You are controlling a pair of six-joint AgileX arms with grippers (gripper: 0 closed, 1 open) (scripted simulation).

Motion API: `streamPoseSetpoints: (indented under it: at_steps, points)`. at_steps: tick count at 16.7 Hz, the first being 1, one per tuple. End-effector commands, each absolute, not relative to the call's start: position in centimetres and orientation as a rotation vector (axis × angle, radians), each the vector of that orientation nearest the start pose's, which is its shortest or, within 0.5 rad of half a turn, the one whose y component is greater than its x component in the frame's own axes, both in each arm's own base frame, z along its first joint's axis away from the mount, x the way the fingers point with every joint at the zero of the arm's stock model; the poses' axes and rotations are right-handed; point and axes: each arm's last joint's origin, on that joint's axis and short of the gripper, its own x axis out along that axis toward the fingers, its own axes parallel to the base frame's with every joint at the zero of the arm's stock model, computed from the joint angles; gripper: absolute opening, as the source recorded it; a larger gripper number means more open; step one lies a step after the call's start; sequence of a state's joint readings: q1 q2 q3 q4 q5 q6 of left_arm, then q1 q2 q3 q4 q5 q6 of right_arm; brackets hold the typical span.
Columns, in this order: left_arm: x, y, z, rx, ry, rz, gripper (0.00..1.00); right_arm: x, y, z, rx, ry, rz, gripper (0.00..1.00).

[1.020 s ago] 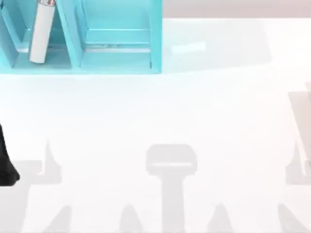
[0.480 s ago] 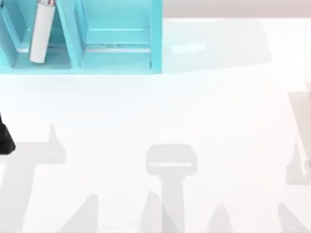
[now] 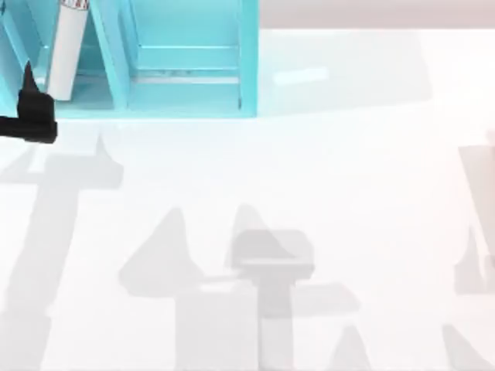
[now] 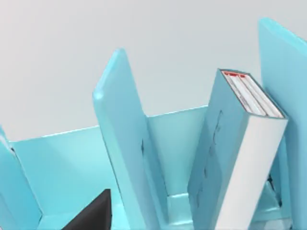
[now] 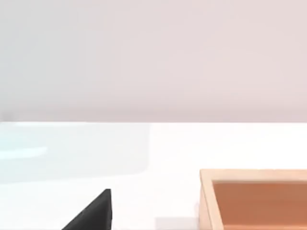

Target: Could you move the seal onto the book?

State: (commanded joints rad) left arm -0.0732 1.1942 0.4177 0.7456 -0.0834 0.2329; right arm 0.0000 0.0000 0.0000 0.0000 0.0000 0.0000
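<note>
light-blue shelf unit (image 3: 186, 58) back-left; tan tray (image 5: 254, 199).

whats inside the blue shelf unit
A book stands tilted in one compartment of the shelf unit, white spine toward the opening. The compartment to its right in the top view looks bare. The left gripper is in front. Divider walls hide the compartments' corners.

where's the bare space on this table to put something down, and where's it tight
Free: the table in front of the shelf unit and to its right, plus the shelf's right compartment. Crowded: the left compartment, where the book stands leaning, with the left gripper right at its front edge.
</note>
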Motion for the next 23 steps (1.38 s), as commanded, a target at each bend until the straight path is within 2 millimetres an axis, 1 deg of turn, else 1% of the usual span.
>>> streamPoseSetpoints:
  at_steps: [3, 6, 9, 11, 13, 19, 21, 23]
  points:
    - [29.1, -2.2, 18.4, 0.280, 0.069, 0.018, 1.00, 10.6, -0.1, 16.0, 0.000, 0.000, 0.000, 1.00]
    - [32.6, -2.9, 14.6, 0.332, 0.100, 0.019, 1.00, 10.6, -0.1, 16.0, 0.000, 0.000, 0.000, 1.00]
    - [34.7, -3.4, 11.2, 0.371, 0.118, 0.020, 1.00, 10.6, -0.1, 16.0, 0.000, 0.000, 0.000, 1.00]
    - [35.3, -3.6, 9.7, 0.387, 0.121, 0.021, 1.00, 10.6, -0.1, 16.0, 0.000, 0.000, 0.000, 1.00]
    - [35.6, -3.6, 9.1, 0.393, 0.122, 0.021, 1.00, 10.6, -0.1, 16.0, 0.000, 0.000, 0.000, 1.00]
    - [35.6, -3.4, 9.0, 0.393, 0.127, 0.025, 1.00, 10.6, -0.1, 16.0, 0.000, 0.000, 0.000, 1.00]
    - [36.4, -3.5, 8.9, 0.393, 0.126, 0.022, 1.00, 10.6, -0.1, 16.0, 0.000, 0.000, 0.000, 1.00]
    - [38.1, -3.5, 8.7, 0.394, 0.124, 0.021, 1.00, 10.6, -0.1, 16.0, 0.000, 0.000, 0.000, 1.00]
